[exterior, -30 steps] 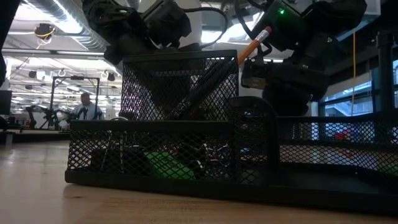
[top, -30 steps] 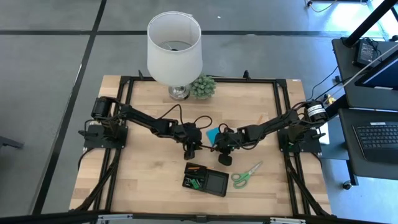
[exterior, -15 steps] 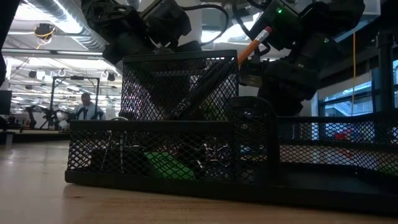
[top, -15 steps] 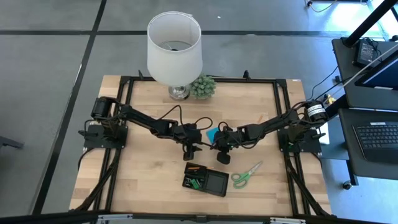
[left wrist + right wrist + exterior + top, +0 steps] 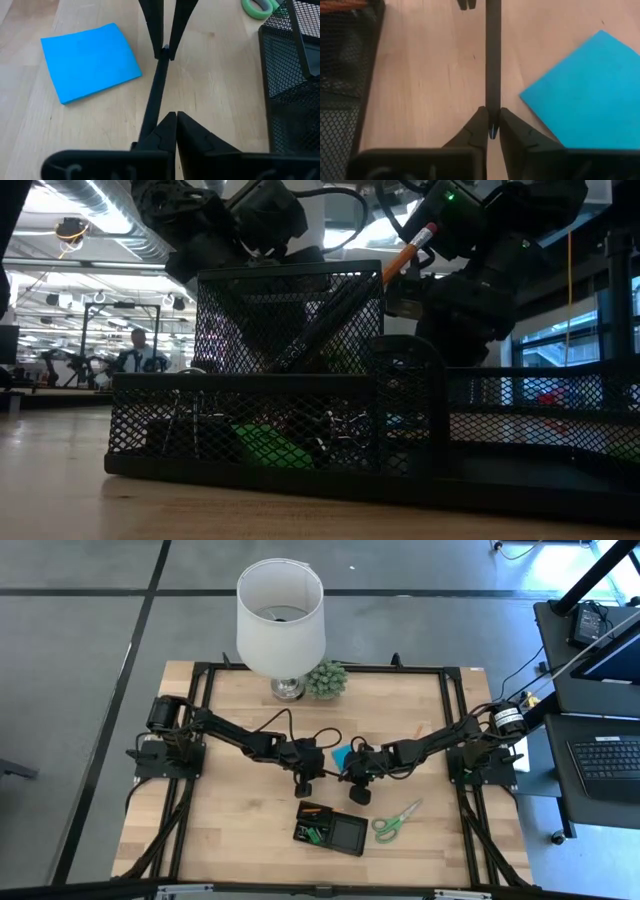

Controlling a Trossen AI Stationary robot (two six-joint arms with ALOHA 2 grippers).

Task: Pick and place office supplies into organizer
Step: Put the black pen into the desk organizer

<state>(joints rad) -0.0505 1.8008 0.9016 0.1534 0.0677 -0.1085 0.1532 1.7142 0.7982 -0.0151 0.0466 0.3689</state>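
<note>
A black pen stretches between my two grippers at mid-table, just beyond the black mesh organizer. My right gripper is shut on one end of it. My left gripper is shut too, its fingertips meeting with nothing between them. The pen runs past the outer side of one of its fingers. The blue sticky-note pad lies flat on the table beside the pen. Green-handled scissors lie right of the organizer. An orange pencil and dark pens stand slanted in the organizer's tall cup. My left gripper: the pen passes close along the outer side of one shut finger, not between the two; whether it touches, I cannot tell. My right gripper pinches the pen's end between its two fingertips. The pen runs straight on from the fingers, in line with them, toward my left gripper.
A white lamp and a small green plant stand at the table's far edge. The organizer's low compartments hold black clips and a green piece. Bare wood lies at the table's near left and far right.
</note>
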